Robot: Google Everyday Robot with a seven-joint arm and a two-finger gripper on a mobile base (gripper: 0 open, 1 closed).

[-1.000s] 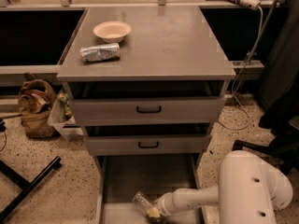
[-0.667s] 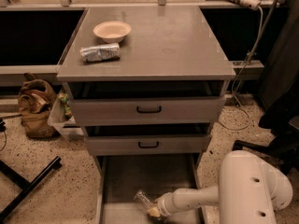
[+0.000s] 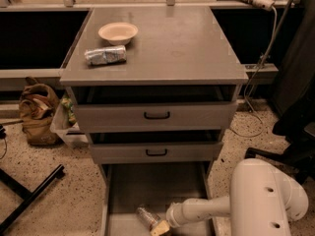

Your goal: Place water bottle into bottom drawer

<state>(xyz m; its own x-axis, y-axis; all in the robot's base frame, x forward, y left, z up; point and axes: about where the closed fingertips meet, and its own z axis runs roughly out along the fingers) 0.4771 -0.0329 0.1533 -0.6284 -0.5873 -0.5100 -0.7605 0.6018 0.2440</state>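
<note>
The bottom drawer (image 3: 147,186) is seen standing open beneath the cabinet, its flat grey floor bare towards the back. The bottle (image 3: 144,215) is found lying on its side on that floor, near the front edge and a little left of the middle, with one end turned towards the tool (image 3: 158,227). The tool is held low inside the drawer, at the bottom edge of the view, right against the bottle's near end; contact seems likely, but whether the tool is spread or closed on the bottle cannot be told, since part of it is cut off by the edge of the view. The white arm (image 3: 206,210) is stretched in from the right, over the drawer's right rail. Above, the middle drawer (image 3: 156,152) and the top drawer (image 3: 156,115) are each left slightly ajar, dark gaps being shown over their fronts. On the counter (image 3: 172,48) a pale bowl (image 3: 117,32) is placed at the rear left, and a silvery packet (image 3: 105,55) is laid just in front of it. A brown bag (image 3: 35,112) is set on the floor to the left of the cabinet.
</note>
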